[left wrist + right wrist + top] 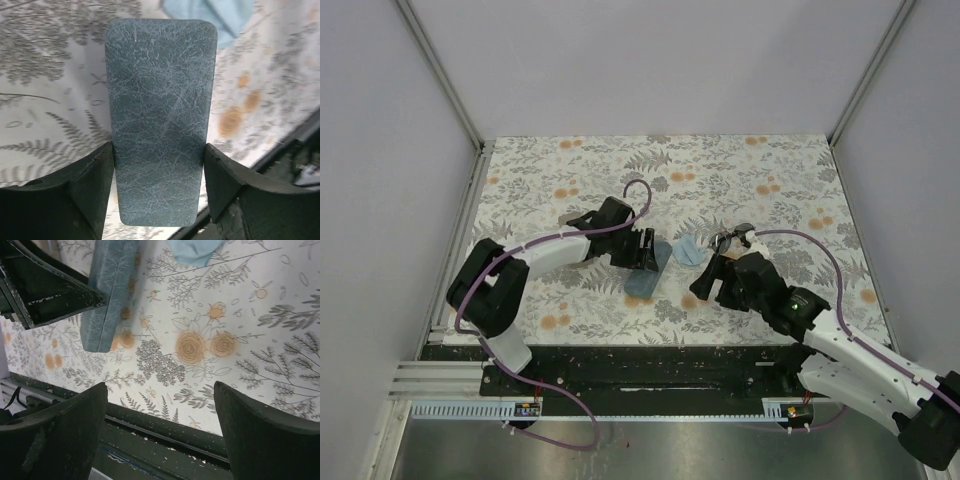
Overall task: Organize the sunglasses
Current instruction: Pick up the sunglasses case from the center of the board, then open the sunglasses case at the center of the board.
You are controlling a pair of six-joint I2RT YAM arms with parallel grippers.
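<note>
Left pincer [159,150] clasps oblong blue-grey hard case [160,100] across its narrow width, likely for repositioning. Right pincer [160,387], at 3 o'clock, hangs released and empty.

The table [770,150] is covered with a white cloth printed with grey ferns and orange flowers, and it has a black strip along its near edge. An oblong blue-grey hard case [160,100] with a cracked, leather-like surface is held up off the cloth directly between the jaws of the left gripper [159,150], whose fingers touch its two long sides. A soft light-blue cloth pouch [690,250] lies just past the far end of this case, ahead of both pairs of jaws. A pair of thin dark wire-frame sunglasses [732,238] lies close beside the jaws of the right gripper [160,387], outside them, on the side away from the case. Between the right jaws the printed cloth shows.
</note>
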